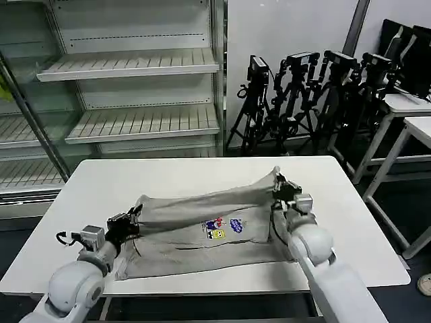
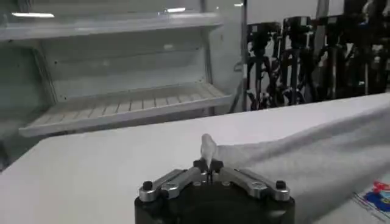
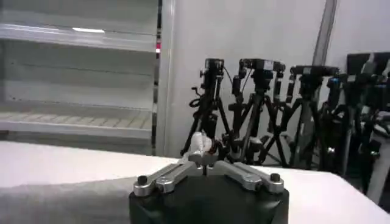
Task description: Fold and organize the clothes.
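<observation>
The light grey T-shirt lies on the white table, its blue, pink and yellow print facing up. Its far edge is lifted and stretched between both grippers. My left gripper is shut on the shirt's left end, where a pinched tuft of cloth sticks up between the jaws of that gripper. My right gripper is shut on the right end, held higher above the table; a white bunch of cloth shows above this gripper.
An open shelving unit stands behind the table. Several black camera tripods line the back right. White side tables stand at the right. Bare tabletop lies behind and to both sides of the shirt.
</observation>
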You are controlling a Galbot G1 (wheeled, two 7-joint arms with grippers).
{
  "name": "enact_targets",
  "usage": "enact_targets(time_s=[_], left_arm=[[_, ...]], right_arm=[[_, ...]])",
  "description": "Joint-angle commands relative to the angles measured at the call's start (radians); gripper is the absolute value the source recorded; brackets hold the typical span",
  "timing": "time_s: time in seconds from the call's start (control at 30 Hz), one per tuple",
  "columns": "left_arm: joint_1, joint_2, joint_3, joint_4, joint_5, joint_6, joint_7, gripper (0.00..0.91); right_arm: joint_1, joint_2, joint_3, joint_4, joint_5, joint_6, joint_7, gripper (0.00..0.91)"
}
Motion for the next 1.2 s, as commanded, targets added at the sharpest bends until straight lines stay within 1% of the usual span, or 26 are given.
enact_targets(time_s=[0.03,0.2,0.27,0.3,0.33,0.37,0.4,0.43,0.47,0.53,0.63,0.87,1.07,1.2], left_arm=[[0.161,-0.002,-0.023,-0.083,0.113,-0.023,0.024,0.040],[0.161,-0.025,-0.007,-0.029,0.177,-0.043,0.028,0.040],[0.160,-0.034,-0.008,0.005,0.203,-0.054,0.031,0.060],[0.160,-0.037,-0.008,0.009,0.204,-0.053,0.031,0.121],[0.159,-0.040,-0.010,0.015,0.204,-0.054,0.031,0.453],[0.156,-0.045,-0.012,0.024,0.207,-0.052,0.031,0.736],[0.154,-0.049,-0.012,0.026,0.209,-0.051,0.031,0.907],[0.149,-0.056,-0.011,0.035,0.211,-0.050,0.031,0.907],[0.144,-0.063,-0.010,0.044,0.213,-0.048,0.032,0.907],[0.142,-0.073,-0.010,0.055,0.218,-0.050,0.031,0.907],[0.147,-0.091,-0.018,0.056,0.221,-0.052,0.029,0.907],[0.179,-0.151,-0.079,-0.016,0.194,-0.067,0.004,0.907],[0.241,-0.225,-0.140,-0.135,0.115,-0.055,-0.036,0.907],[0.262,-0.297,-0.133,-0.150,0.075,-0.051,-0.064,0.907]], right_arm=[[-0.215,-0.047,0.035,0.163,-0.035,0.014,-0.004,0.000],[-0.252,-0.014,0.031,0.139,-0.064,0.018,-0.002,0.000],[-0.258,-0.008,0.027,0.118,-0.077,0.019,0.000,0.000],[-0.259,-0.006,0.026,0.112,-0.079,0.019,0.001,0.000],[-0.258,-0.004,0.026,0.104,-0.079,0.018,0.003,0.000],[-0.258,0.001,0.026,0.100,-0.078,0.011,0.006,0.000],[-0.257,0.003,0.025,0.099,-0.079,0.005,0.006,0.121],[-0.257,0.006,0.024,0.101,-0.079,-0.003,0.007,0.645],[-0.259,0.009,0.021,0.105,-0.079,-0.014,0.010,0.907],[-0.262,0.011,0.018,0.114,-0.085,-0.025,0.011,0.907],[-0.271,0.015,0.018,0.133,-0.093,-0.022,0.013,0.907],[-0.340,0.010,0.038,0.230,-0.113,0.000,0.011,0.907],[-0.411,0.013,0.064,0.284,-0.121,0.006,0.011,0.907],[-0.450,0.022,0.084,0.302,-0.124,0.013,0.011,0.907]])
